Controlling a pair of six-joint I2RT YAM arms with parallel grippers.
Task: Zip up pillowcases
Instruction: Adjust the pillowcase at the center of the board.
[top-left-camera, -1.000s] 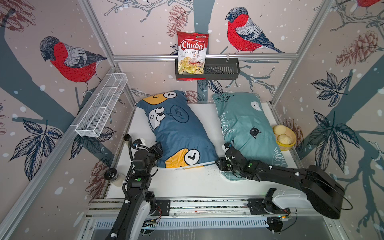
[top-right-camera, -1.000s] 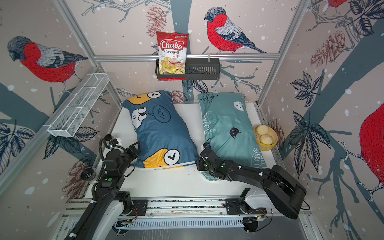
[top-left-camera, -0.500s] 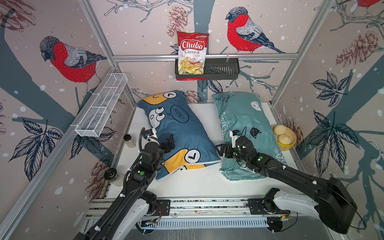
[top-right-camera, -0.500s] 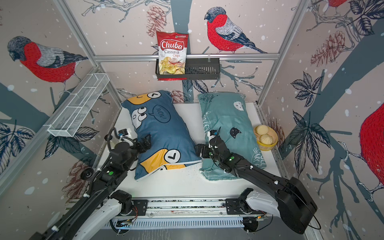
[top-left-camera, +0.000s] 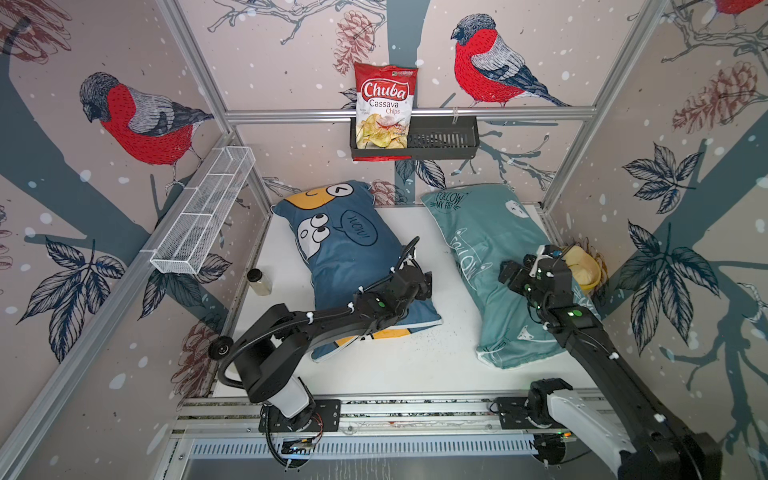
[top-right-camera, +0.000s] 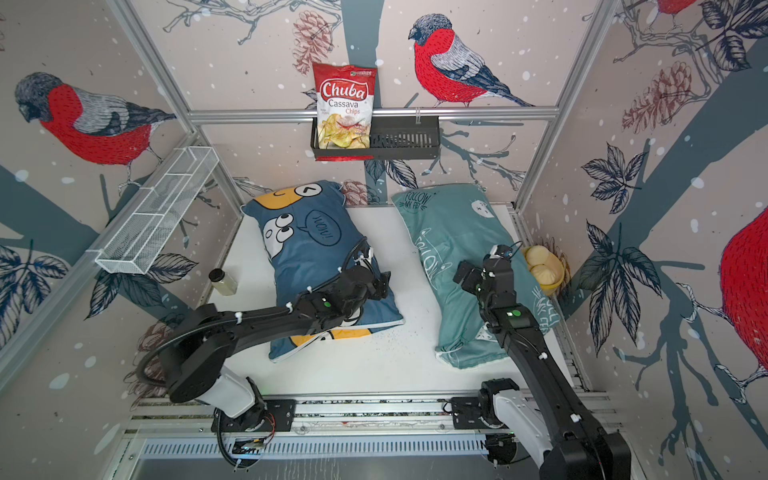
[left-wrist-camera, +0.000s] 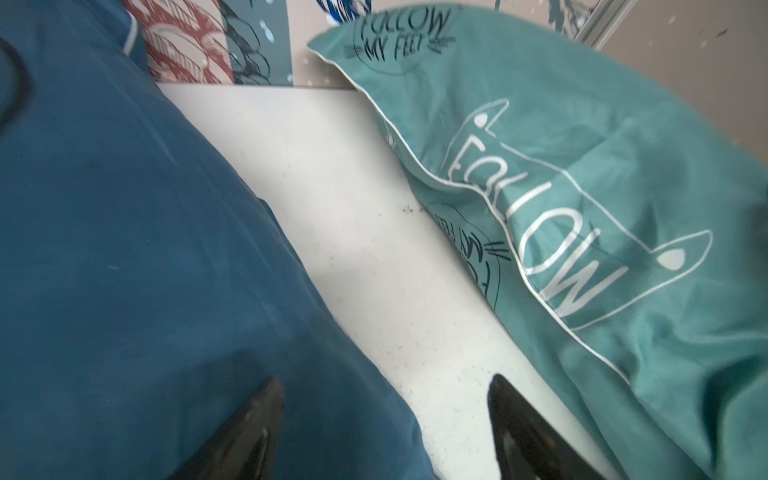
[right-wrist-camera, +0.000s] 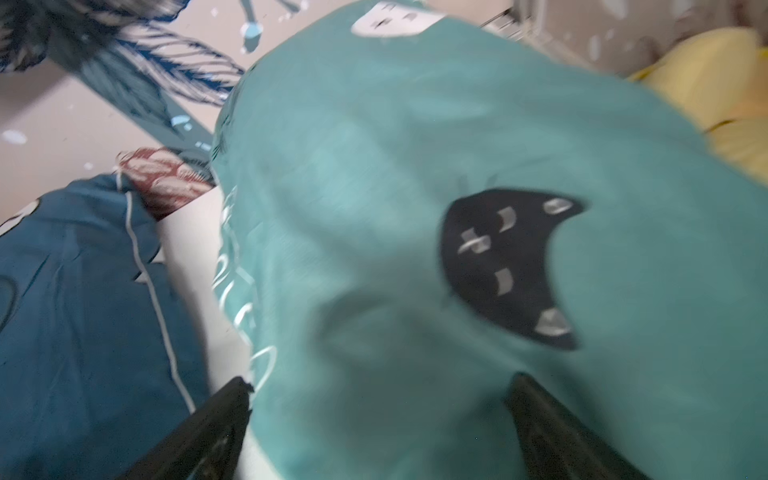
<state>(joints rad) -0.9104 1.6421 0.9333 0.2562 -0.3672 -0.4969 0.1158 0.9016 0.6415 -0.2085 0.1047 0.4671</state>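
Observation:
The dark blue pillowcase (top-left-camera: 349, 257) (top-right-camera: 316, 249) lies left on the white table (top-left-camera: 415, 357). The teal pillowcase (top-left-camera: 490, 249) (top-right-camera: 453, 232) lies right. My left gripper (top-left-camera: 424, 282) (top-right-camera: 384, 282) hangs open over the blue pillow's right edge. In the left wrist view the gripper (left-wrist-camera: 384, 380) has one finger over blue fabric (left-wrist-camera: 124, 249) and the other over bare table, holding nothing. My right gripper (top-left-camera: 509, 274) (top-right-camera: 463, 272) is open above the middle of the teal pillow. In the blurred right wrist view the gripper (right-wrist-camera: 380, 378) has its right finger over teal cloth (right-wrist-camera: 415, 166) and its left over the blue pillow's edge and the table gap. No zip shows.
A yellow bowl (top-left-camera: 582, 266) of pale round buns sits at the table's right edge beside the teal pillow. A small jar (top-left-camera: 259, 282) stands at the left edge. A white wire basket (top-left-camera: 203, 216) hangs on the left wall. A black shelf (top-left-camera: 444, 137) with a chips bag (top-left-camera: 384, 112) hangs on the back rail.
Both arms left the pillows' near corners and moved away from the front. The left one swung right across the blue pillow; the right one opened wide and went over the teal pillow.

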